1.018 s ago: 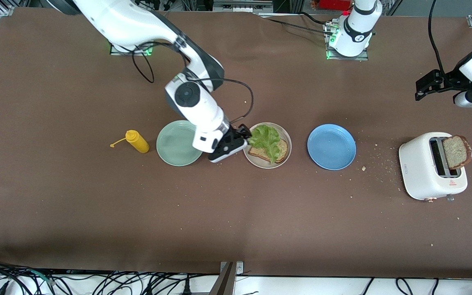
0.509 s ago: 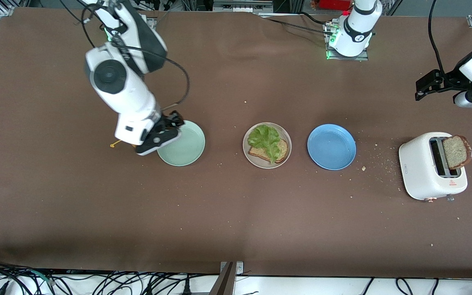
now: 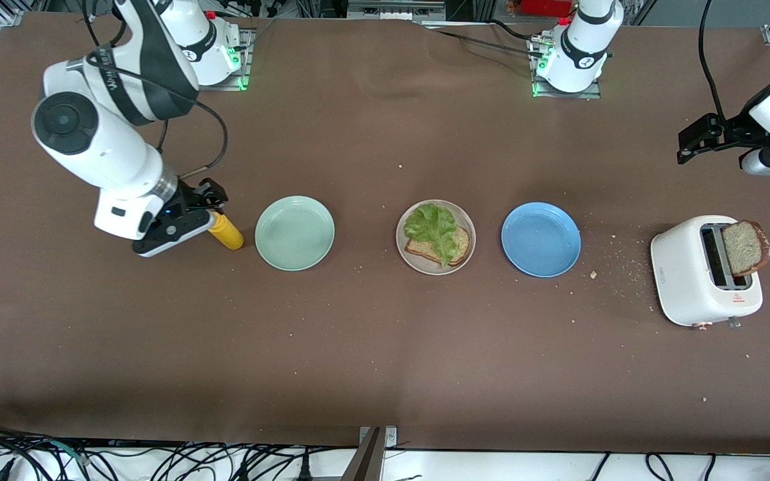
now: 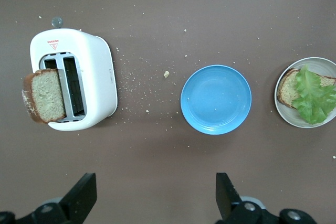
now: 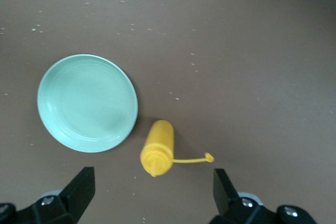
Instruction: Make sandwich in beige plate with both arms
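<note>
The beige plate [image 3: 436,269] sits mid-table, holding one brown bread slice [image 3: 462,246] with a ruffled green lettuce leaf [image 3: 432,224] lying on it. A second bread slice [image 3: 744,247] stands up out of the white toaster [image 3: 692,274]. My right gripper [image 3: 204,194] hangs open and empty over the yellow bottle [image 3: 226,233]. My left gripper [image 3: 688,143] waits high over bare table at the left arm's end, open and empty. The left wrist view shows the toaster [image 4: 97,77], its slice [image 4: 44,95], and the beige plate [image 4: 294,119] with its lettuce [image 4: 314,95]. Both grippers [image 4: 156,195] [image 5: 152,192] show wide jaws.
A mint-green plate [image 3: 295,233] stands beside the yellow bottle, and a blue plate [image 3: 541,239] lies between the beige plate and the toaster. Crumbs are scattered around the toaster. The right wrist view shows the mint plate [image 5: 87,102] and the bottle [image 5: 157,147].
My right arm has swung away from the beige plate, past the mint-green plate, to over the yellow bottle. The lettuce stays on the slice. The left arm has not moved.
</note>
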### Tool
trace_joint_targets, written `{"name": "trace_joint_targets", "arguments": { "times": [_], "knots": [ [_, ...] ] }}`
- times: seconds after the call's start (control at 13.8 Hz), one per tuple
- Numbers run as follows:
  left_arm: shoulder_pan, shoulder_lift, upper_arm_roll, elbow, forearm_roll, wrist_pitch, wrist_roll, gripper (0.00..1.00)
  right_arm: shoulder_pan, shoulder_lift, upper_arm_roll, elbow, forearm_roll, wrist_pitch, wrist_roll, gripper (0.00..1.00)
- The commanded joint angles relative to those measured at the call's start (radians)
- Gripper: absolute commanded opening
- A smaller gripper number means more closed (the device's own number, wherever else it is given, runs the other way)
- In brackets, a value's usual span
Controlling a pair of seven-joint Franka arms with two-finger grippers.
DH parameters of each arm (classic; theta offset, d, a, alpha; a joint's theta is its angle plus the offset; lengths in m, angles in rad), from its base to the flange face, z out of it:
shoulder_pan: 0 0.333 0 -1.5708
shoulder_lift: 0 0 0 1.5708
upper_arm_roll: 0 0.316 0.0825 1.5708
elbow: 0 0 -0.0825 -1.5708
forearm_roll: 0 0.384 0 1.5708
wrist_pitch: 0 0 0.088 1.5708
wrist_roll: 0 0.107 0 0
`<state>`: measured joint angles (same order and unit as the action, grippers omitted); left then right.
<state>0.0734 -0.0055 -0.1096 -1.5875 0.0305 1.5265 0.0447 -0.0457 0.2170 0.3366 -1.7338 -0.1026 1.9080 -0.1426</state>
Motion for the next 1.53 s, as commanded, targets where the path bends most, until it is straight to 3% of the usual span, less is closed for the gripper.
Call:
{"name": "trace_joint_targets", "arguments": {
  "times": [0.0, 0.51, 0.8, 0.95, 1.16, 1.45],
  "knots": [
    [0.002, -0.005, 0.001, 0.012, -0.017, -0.008, -0.006, 1.0, -0.005, -0.06, -0.076, -0.024, 0.018, -0.021, -0.025, 1.0],
    [0.002, -0.005, 0.001, 0.012, -0.017, -0.008, -0.006, 1.0, -0.003, -0.117, -0.139, 0.065, 0.026, -0.187, 0.158, 1.0],
    [0.002, -0.005, 0.001, 0.012, -0.017, -0.008, -0.006, 1.0, 0.009, -0.117, -0.22, 0.167, 0.055, -0.315, 0.158, 1.0],
    [0.002, -0.005, 0.001, 0.011, -0.017, -0.008, -0.006, 1.0, 0.013, -0.117, -0.229, 0.232, 0.061, -0.386, 0.159, 1.0],
    [0.002, -0.005, 0.001, 0.012, -0.017, -0.008, -0.006, 1.0, 0.063, -0.117, -0.33, 0.232, 0.137, -0.394, 0.166, 1.0],
    [0.002, -0.005, 0.001, 0.012, -0.017, -0.008, -0.006, 1.0, 0.037, -0.108, -0.327, 0.232, 0.142, -0.383, 0.167, 1.0]
  ]
}}
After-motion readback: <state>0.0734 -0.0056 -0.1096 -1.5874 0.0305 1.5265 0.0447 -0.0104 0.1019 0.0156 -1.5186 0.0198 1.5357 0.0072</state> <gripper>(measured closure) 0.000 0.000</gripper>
